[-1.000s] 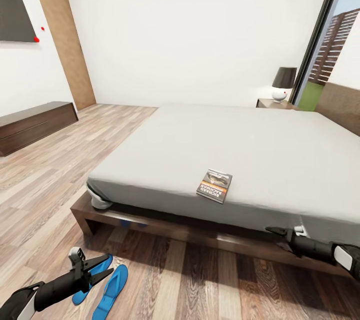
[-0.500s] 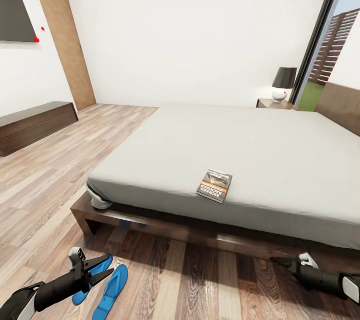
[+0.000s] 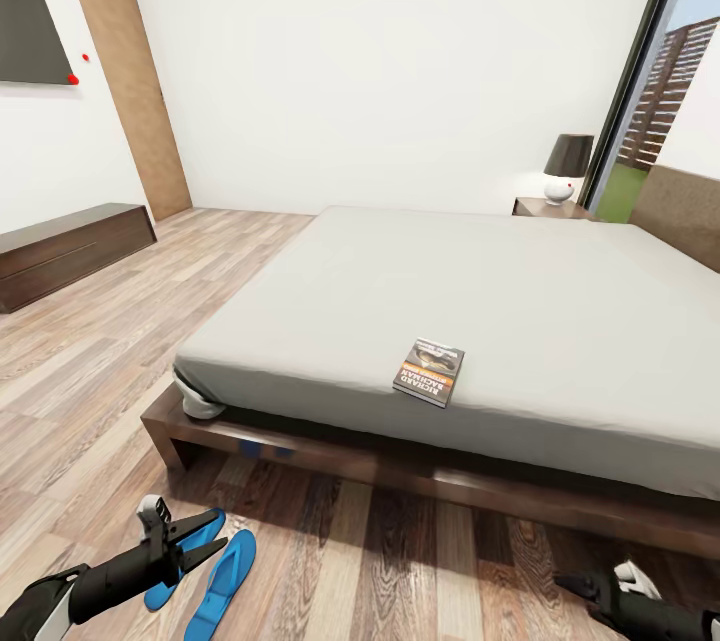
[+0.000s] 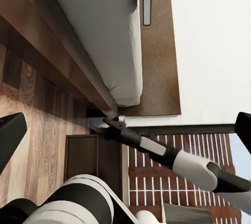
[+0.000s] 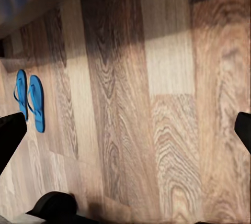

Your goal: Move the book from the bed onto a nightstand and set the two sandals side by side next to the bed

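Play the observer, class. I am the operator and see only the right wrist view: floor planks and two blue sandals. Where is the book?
Observer: The book lies flat on the bed, near the mattress edge that faces the robot.
Operator: Where could it go?
Observer: A nightstand stands past the bed's far side, by the window, with a lamp on it.
Operator: Is anything near the sandals?
Observer: In the head view the left tool, open, overlaps one of the sandals. I cannot tell whether it touches.
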Robot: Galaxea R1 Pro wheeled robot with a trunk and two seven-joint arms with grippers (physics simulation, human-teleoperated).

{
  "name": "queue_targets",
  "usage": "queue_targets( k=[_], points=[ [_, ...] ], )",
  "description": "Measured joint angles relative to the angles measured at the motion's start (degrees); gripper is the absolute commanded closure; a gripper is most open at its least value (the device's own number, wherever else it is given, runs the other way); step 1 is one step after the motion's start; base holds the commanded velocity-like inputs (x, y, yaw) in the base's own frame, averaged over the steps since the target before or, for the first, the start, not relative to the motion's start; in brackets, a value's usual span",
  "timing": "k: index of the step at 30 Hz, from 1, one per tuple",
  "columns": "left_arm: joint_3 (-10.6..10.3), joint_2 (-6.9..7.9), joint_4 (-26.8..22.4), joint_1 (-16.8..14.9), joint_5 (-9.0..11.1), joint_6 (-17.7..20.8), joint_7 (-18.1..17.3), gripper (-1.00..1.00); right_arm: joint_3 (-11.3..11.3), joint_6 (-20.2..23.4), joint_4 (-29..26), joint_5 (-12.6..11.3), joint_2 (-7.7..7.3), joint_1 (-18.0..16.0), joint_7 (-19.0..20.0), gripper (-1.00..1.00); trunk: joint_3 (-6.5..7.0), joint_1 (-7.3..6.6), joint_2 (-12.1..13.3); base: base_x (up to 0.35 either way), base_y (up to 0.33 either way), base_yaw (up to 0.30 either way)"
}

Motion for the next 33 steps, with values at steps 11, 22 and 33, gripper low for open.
queue_targets(
  k=[11,22,33],
  points=[
    [0.0,-0.1,0.0,0.0,0.0,0.0,1.9,-1.0,0.1,-4.7,0.0,0.1,0.0,5.6,-3.6,-1.0,0.0,0.0,0.0,0.0,0.0,0.0],
    [0.0,-0.38,0.0,0.0,0.1,0.0,2.2,-1.0,0.3,-8.5,0.0,0.1,0.08,10.3,-6.8,-1.0,0.0,0.0,0.0,0.0,0.0,0.0],
    [0.0,-0.49,0.0,0.0,0.1,0.0,2.3,-1.0,0.3,-12.9,0.0,0.1,1.18,14.2,-9.1,-1.0,0.0,0.0,0.0,0.0,0.0,0.0]
  ],
)
